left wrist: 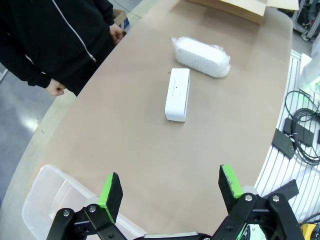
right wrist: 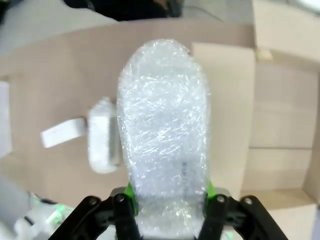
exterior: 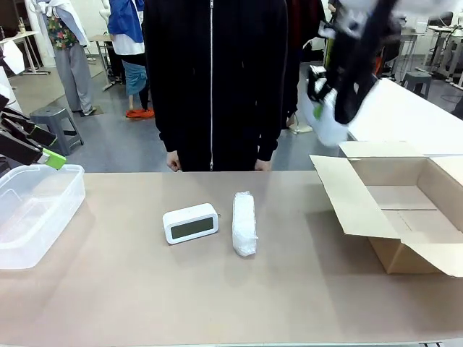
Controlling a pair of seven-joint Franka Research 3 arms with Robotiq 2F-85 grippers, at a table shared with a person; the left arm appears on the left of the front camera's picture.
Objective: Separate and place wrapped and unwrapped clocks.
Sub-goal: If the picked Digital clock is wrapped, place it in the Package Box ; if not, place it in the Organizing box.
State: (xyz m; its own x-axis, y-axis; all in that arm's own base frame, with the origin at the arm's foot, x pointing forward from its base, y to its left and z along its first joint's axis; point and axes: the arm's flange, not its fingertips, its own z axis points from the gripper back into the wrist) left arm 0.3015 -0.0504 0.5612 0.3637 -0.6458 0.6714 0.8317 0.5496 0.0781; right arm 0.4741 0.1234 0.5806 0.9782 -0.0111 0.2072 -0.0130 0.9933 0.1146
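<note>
A bare white clock (exterior: 190,223) with a grey-green screen lies mid-table, also seen end-on as the bare clock (left wrist: 178,94). Beside it on its right lies a wrapped clock (exterior: 244,223) in bubbly foam, the same wrapped bundle (left wrist: 201,56) in the left wrist view. My right gripper (exterior: 327,101) hangs high, blurred, above the box's left flap, shut on a second wrapped clock (right wrist: 164,130). Under that bundle the table's wrapped clock (right wrist: 102,142) and bare clock (right wrist: 62,132) show. My left gripper (left wrist: 170,192) stands open over the clear bin.
A clear plastic bin (exterior: 32,210) sits at the table's left edge. An open cardboard box (exterior: 405,210) stands at the right, flaps spread. A person in a black zip jacket (exterior: 213,79) stands at the far side, hands (exterior: 173,163) hanging at the table edge.
</note>
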